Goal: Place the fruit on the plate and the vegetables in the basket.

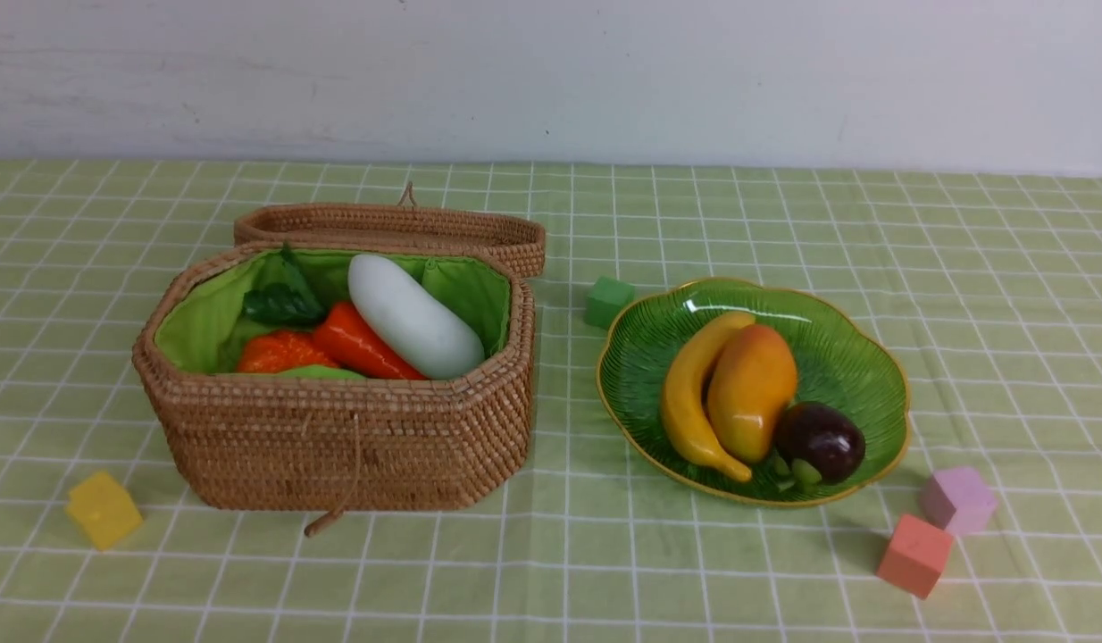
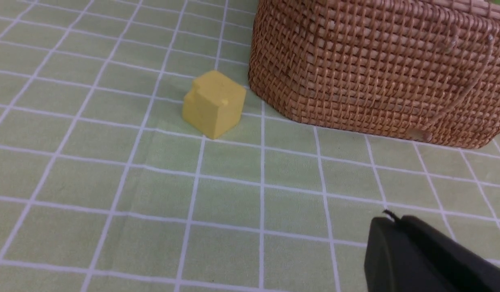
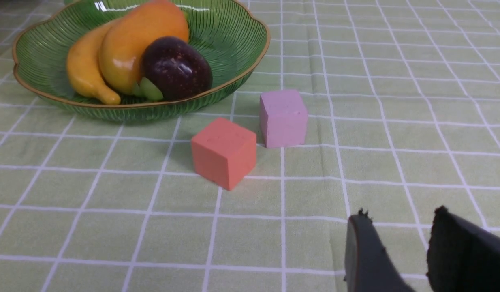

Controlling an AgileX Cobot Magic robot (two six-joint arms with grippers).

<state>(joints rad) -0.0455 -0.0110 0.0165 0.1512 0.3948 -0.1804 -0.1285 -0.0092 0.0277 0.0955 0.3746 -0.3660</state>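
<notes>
From the front you see the basket (image 1: 337,429) on your left with its lid (image 1: 390,228) lying open behind it; inside lie the white radish (image 1: 414,316), the red-orange vegetable (image 1: 359,344) with its dark leaves (image 1: 281,299), the pumpkin (image 1: 279,352) and a sliver of the green gourd (image 1: 323,371); on your right the plate (image 1: 850,357) holds the banana (image 1: 689,397), the mango (image 1: 752,390) and the mangosteen (image 1: 819,442), all touching; a green cube (image 1: 608,301) sits between basket and plate, a yellow cube (image 1: 104,509) near the basket's front left corner, a pink cube (image 1: 958,499) and a red cube (image 1: 914,555) just off the plate's near right edge; neither arm shows here.

In the left wrist view your left gripper (image 2: 389,221) hangs above the checked cloth (image 2: 152,202) with its jaws together and nothing between them; the yellow cube sits just beside the basket wall.

In the right wrist view your right gripper (image 3: 400,227) stands with jaws apart, holding nothing; the red and pink cubes lie between it and the plate.
</notes>
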